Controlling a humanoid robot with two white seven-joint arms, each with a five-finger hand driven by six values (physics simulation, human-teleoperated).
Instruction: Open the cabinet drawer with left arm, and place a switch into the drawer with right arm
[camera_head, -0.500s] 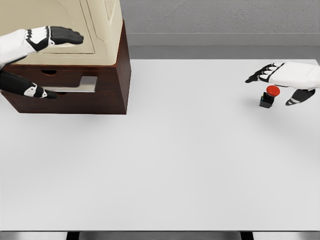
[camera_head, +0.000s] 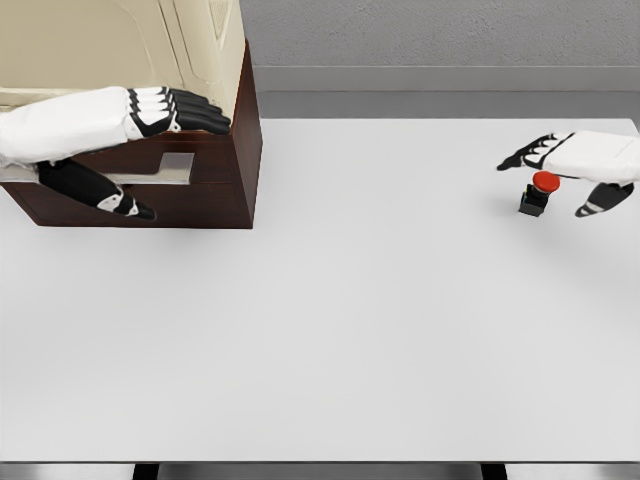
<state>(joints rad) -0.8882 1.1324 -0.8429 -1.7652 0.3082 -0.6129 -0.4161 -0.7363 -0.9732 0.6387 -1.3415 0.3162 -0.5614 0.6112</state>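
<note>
1. Grey wall runs behind a broad white counter, which carries a dark brown cabinet at the far left and little else.
2. Near the far right edge stands the switch, a small black box with a red button on top, upright on the counter and well apart from the cabinet.
3. Over the switch is the right hand, fingers spread and relaxed: the index side reaches past it toward the left, the thumb hangs just to its right. It holds nothing, and I cannot tell whether it touches the button.
4. Across the counter, the left hand lies against the cabinet front, fingers extended over the top edge of the drawer and thumb below, near the lower edge. It grips nothing firmly that I can see, and the handle is largely visible between fingers and thumb.
5. Only a narrow pale handle shows at the drawer, so it looks barely opened at best.
6. Risks, as I judge them: straight fingers may slip off the drawer front without pulling it; a drawer too little opened would leave too little room for the switch; and closing around so small a box from above could tip it or knock it toward the counter edge nearby.
</note>
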